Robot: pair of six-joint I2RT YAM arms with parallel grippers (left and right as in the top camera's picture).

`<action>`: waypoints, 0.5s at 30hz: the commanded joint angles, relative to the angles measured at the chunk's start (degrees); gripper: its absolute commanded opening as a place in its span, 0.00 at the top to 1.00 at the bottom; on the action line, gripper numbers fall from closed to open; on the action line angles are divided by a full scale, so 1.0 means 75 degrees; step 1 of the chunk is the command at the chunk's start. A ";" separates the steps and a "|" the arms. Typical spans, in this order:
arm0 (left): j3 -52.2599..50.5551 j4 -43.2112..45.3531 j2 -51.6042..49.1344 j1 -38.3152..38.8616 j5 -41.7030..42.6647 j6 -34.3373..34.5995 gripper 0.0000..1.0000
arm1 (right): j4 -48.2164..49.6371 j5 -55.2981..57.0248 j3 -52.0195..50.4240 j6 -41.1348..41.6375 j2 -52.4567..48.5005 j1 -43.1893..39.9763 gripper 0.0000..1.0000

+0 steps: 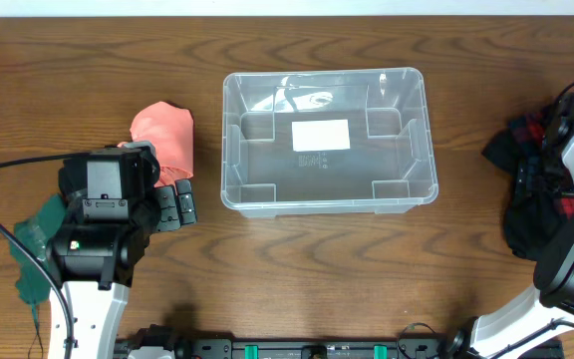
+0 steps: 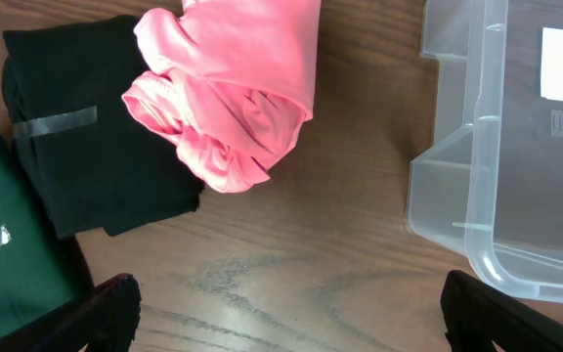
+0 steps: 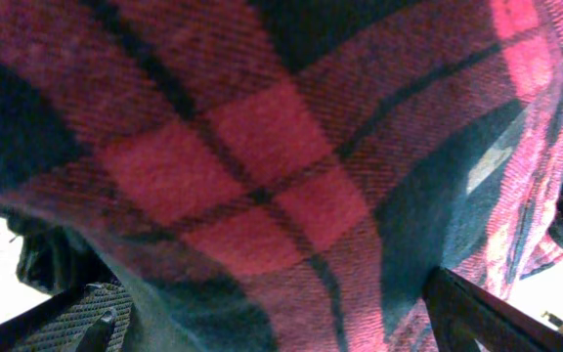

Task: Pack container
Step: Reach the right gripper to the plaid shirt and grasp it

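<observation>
One container (image 1: 327, 202) | white label (image 1: 321, 135) unreadable | left pincer (image 2: 286, 293) released | right pincer (image 3: 272, 308) spread against plaid cloth (image 3: 262, 166)

The container (image 1: 322, 74) stands open-topped; plaid cloth (image 3: 262, 166) crowds the right gripper (image 3: 277, 325).

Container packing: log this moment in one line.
container: empty | left gripper: open, above table near pink cloth | right gripper: open, close over red plaid cloth
</observation>
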State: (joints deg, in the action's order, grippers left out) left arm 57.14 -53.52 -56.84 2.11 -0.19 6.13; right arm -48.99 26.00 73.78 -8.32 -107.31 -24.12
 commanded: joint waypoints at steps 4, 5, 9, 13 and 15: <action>0.0169 0.0003 -0.0009 0.0029 -0.0006 -0.0035 0.02 | -0.0102 0.0087 0.0335 0.0184 0.0146 -0.0076 0.06; 0.0169 0.0000 -0.0009 0.0029 -0.0003 -0.0035 0.02 | -0.0125 0.0050 0.0382 0.0184 0.0187 -0.0076 0.06; 0.0169 0.0000 -0.0009 0.0029 -0.0006 -0.0035 0.02 | -0.0239 0.0047 0.0557 0.0085 0.0265 -0.0076 0.06; 0.0169 0.0003 -0.0009 0.0029 -0.0003 -0.0035 0.02 | -0.0274 -0.0017 0.0600 0.0047 0.0265 -0.0076 0.05; 0.0169 0.0003 -0.0009 0.0029 -0.0006 -0.0035 0.02 | -0.0271 -0.0157 0.0600 -0.0105 0.0265 -0.0076 0.05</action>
State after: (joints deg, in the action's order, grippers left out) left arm 57.14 -53.52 -56.84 2.11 -0.19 6.13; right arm -50.98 25.45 77.08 -8.01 -106.96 -24.21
